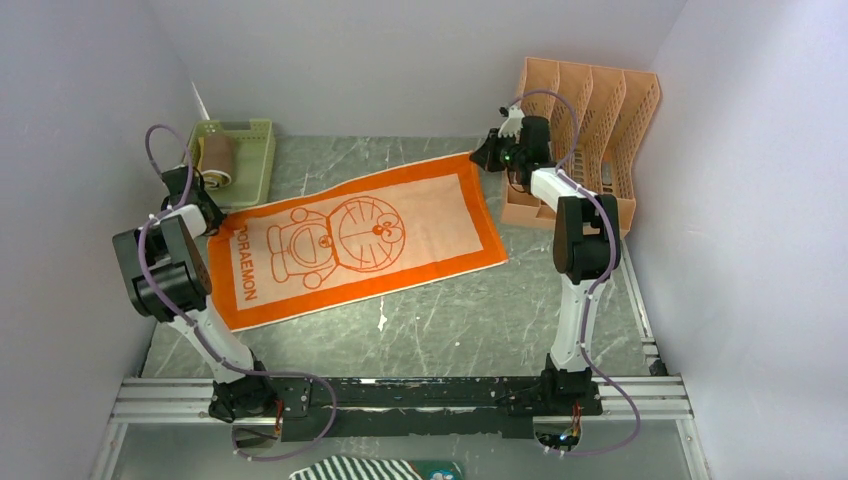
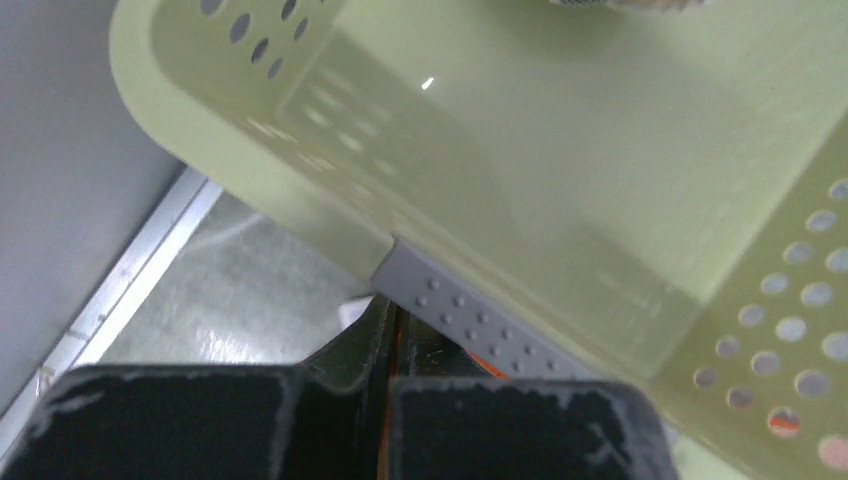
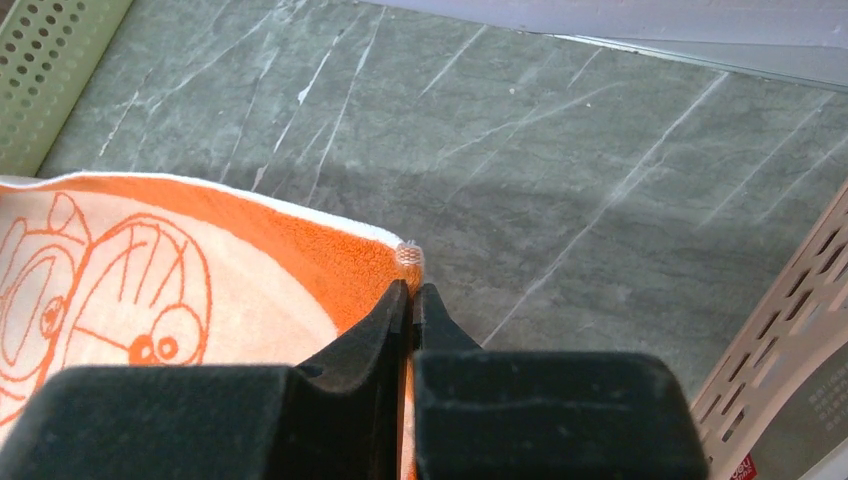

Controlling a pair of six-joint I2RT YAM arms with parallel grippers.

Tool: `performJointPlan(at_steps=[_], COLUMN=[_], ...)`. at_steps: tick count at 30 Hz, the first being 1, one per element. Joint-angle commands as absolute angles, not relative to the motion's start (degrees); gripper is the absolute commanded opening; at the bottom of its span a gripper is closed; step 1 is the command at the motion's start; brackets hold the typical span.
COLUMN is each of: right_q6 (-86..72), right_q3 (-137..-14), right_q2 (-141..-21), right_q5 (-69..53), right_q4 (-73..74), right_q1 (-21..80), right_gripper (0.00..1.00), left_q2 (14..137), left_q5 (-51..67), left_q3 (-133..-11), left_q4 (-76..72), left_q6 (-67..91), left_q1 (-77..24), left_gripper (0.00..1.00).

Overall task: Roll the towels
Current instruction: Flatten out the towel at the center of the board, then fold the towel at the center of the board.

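Observation:
The large orange-bordered towel (image 1: 350,240) with the cartoon outline and "DORAEMON" lettering lies spread flat on the grey table. My left gripper (image 1: 207,216) is shut on its far left corner, right beside the green basket; in the left wrist view a thin orange strip of cloth shows between the closed jaws of the left gripper (image 2: 392,312). My right gripper (image 1: 490,156) is shut on the far right corner; the right wrist view shows the right gripper (image 3: 411,292) pinching the orange towel (image 3: 300,250). The smaller yellow-tan towel (image 1: 217,160) sits rolled in the basket.
The pale green plastic basket (image 1: 255,150) stands at the back left, and its wall (image 2: 500,170) fills the left wrist view. A peach slotted rack (image 1: 595,130) stands at the back right, close behind my right arm. White walls enclose the table.

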State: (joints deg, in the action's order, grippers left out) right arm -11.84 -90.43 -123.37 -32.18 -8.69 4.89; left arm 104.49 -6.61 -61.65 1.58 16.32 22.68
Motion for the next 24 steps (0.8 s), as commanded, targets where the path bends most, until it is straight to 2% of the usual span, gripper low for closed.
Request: performJointPlan(at_steps=[1,12,24], right_q6=[-10.41,-8.33,-6.25], right_q3=[-92.30,-93.68,-85.79], right_q2=[-124.81,-125.88,-121.82], right_q5=[-32.16,-31.63,-35.82], right_q4=[-8.56,-6.46,-16.59], right_q1=[4.47,4.47,4.23], right_gripper=[0.00,0.00,0.00], left_q2=[108.62,112.98,90.45], left_q5=[-4.37,0.22,-8.92], left_q3=[-68.42,-73.80,-59.33], left_q4=[-0.93,-3.02,-5.89], left_q6=[17.36,18.51,13.46], left_q1=[22.87,22.76,22.76], left_gripper=[0.07,0.07,0.07])
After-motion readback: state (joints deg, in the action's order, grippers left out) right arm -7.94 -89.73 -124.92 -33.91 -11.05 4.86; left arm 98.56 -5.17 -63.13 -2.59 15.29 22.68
